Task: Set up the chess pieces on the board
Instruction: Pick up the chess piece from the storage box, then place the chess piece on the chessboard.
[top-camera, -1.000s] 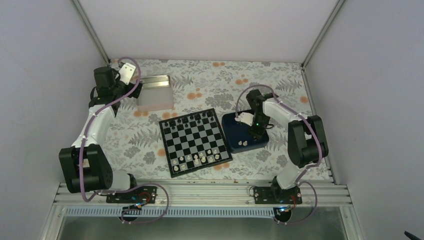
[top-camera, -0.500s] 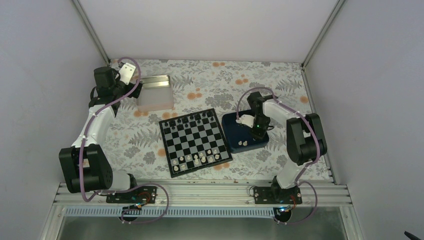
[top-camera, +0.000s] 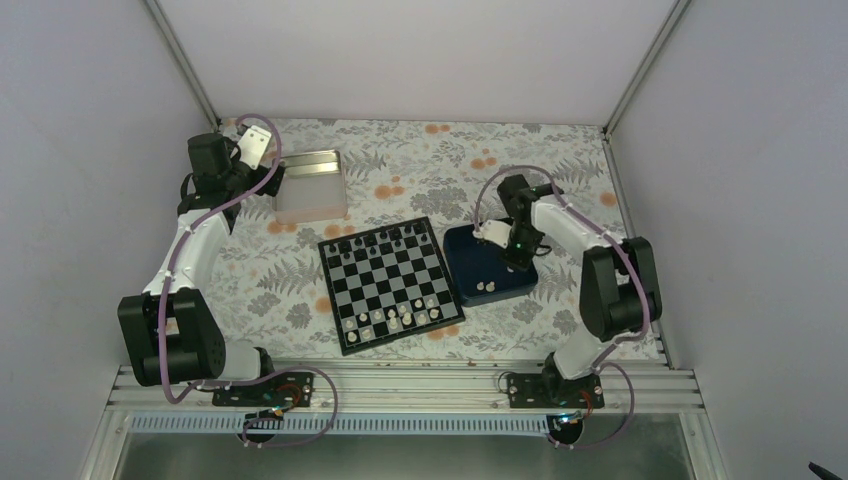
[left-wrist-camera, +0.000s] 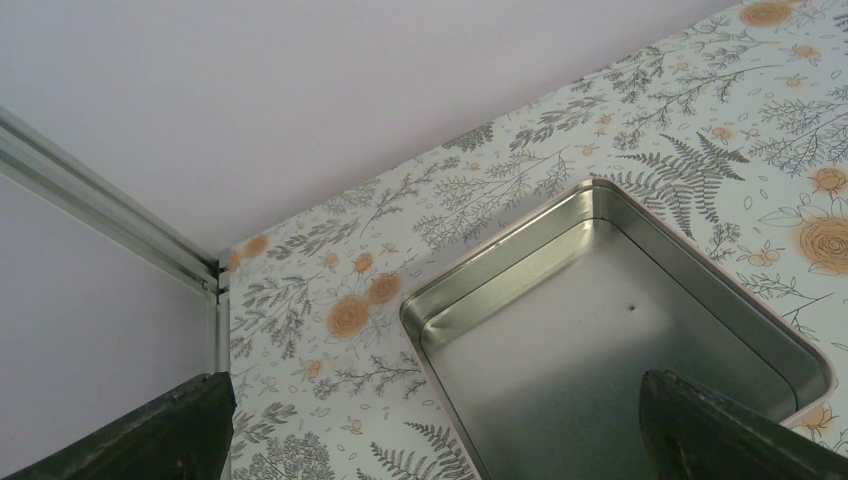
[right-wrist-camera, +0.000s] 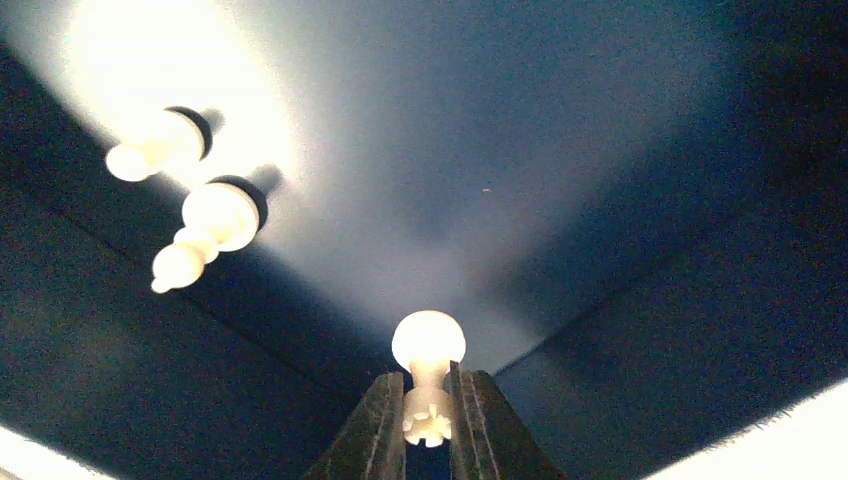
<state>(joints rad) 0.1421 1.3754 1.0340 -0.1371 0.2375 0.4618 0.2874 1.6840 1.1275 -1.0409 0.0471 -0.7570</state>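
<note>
The board (top-camera: 390, 286) lies mid-table with white chess pieces (top-camera: 394, 320) along its near rows and black ones on the far row. My right gripper (right-wrist-camera: 427, 402) is down in the dark blue tray (right-wrist-camera: 560, 150), shut on a small white piece with a notched crown (right-wrist-camera: 427, 418), held by its neck with the round base pointing away. Two more white pieces (right-wrist-camera: 205, 232) lie on the tray floor to the left. From above, the right gripper (top-camera: 515, 261) sits over the tray's right part. My left gripper (left-wrist-camera: 430, 445) hangs open just left of the silver tin (left-wrist-camera: 600, 330), holding nothing.
The silver tin (top-camera: 310, 186) stands at the back left, with nothing in it. The blue tray (top-camera: 466, 262) lies right beside the board's right edge, two white pieces (top-camera: 484, 287) near its front. Enclosure walls surround the floral table.
The right gripper's jaws have come together on the white piece in the tray. The right arm's elbow has shifted slightly to the right. The left arm has not moved.
</note>
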